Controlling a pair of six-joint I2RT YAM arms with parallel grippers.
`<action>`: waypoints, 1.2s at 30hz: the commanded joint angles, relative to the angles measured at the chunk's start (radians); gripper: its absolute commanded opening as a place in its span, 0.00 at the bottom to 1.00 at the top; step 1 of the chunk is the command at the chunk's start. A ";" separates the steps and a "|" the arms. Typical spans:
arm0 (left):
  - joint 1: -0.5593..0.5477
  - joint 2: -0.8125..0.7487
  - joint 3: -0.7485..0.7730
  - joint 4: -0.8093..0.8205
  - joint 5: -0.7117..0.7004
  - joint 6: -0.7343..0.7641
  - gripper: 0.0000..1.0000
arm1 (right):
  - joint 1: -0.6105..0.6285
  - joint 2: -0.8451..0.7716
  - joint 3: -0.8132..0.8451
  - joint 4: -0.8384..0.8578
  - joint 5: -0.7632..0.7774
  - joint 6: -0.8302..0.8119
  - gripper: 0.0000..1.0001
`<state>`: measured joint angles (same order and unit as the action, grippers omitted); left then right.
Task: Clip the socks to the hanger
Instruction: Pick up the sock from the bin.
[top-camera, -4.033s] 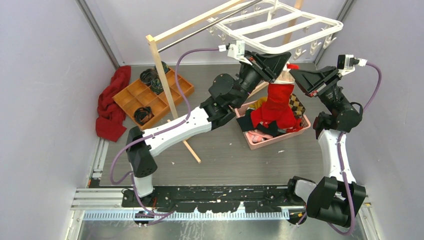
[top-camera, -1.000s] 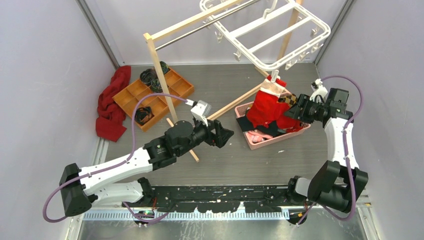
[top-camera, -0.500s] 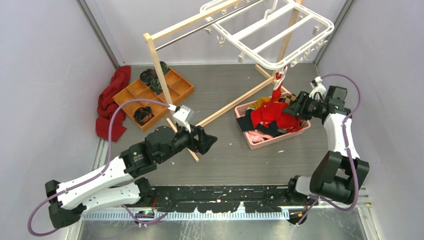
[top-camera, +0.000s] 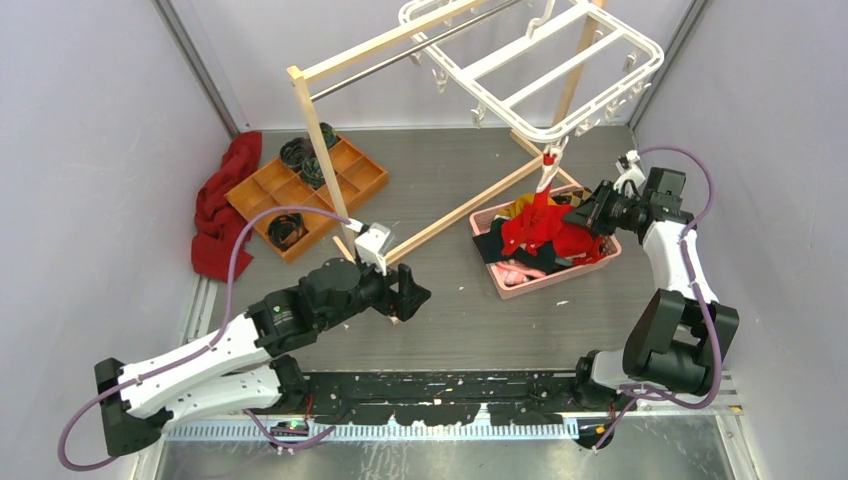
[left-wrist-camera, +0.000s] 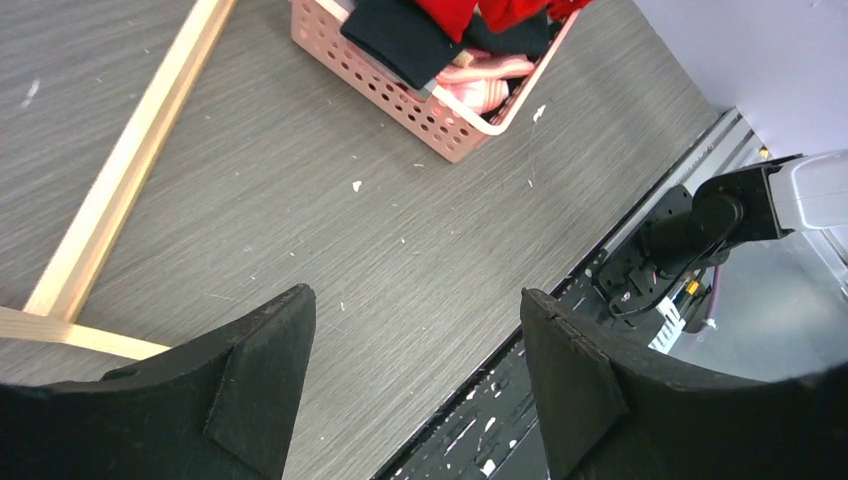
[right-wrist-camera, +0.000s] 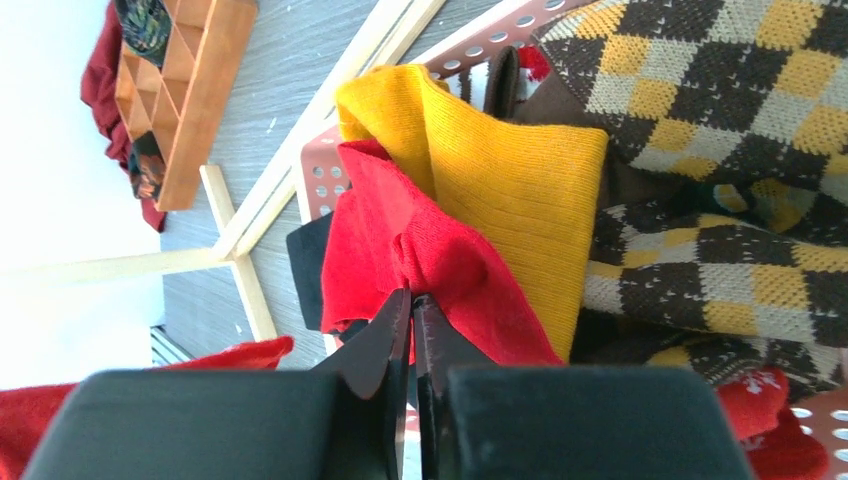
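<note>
The white hanger (top-camera: 540, 70) hangs from the wooden rack at the top. One red sock (top-camera: 541, 212) dangles from a front clip by its white cuff, down into the pink basket (top-camera: 548, 277). My right gripper (top-camera: 583, 216) is at the basket's right side. In the right wrist view it (right-wrist-camera: 412, 297) is shut on a fold of a red sock (right-wrist-camera: 445, 265) lying against a mustard garment (right-wrist-camera: 510, 170). My left gripper (top-camera: 415, 291) hovers low over the table, left of the basket. Its jaws (left-wrist-camera: 415, 310) stand wide open with nothing between them.
Checkered garments (right-wrist-camera: 720, 90) and dark and pink cloth fill the basket (left-wrist-camera: 420, 100). The rack's wooden foot (left-wrist-camera: 130, 165) crosses the table beside my left gripper. An orange compartment tray (top-camera: 305, 190) and a dark red cloth (top-camera: 222, 205) lie at the back left.
My right gripper has closed on a fold of red sock in the basket. The left arm has pulled back from the rack to low over the table, now wide open.
</note>
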<state>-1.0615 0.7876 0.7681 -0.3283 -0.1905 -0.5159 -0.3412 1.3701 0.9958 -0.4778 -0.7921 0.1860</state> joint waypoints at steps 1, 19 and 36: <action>0.002 0.054 -0.023 0.172 0.049 -0.022 0.76 | 0.005 -0.027 0.060 0.005 -0.043 0.004 0.08; -0.003 0.296 -0.049 0.747 0.238 0.067 0.76 | -0.091 -0.259 0.265 -0.587 -0.176 -0.427 0.01; -0.227 0.599 -0.014 1.049 0.053 0.664 0.84 | -0.083 -0.320 0.281 -0.920 -0.419 -0.647 0.01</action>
<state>-1.2228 1.3090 0.7185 0.5659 0.0162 -0.1310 -0.4294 1.0855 1.2919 -1.3712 -1.1316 -0.4786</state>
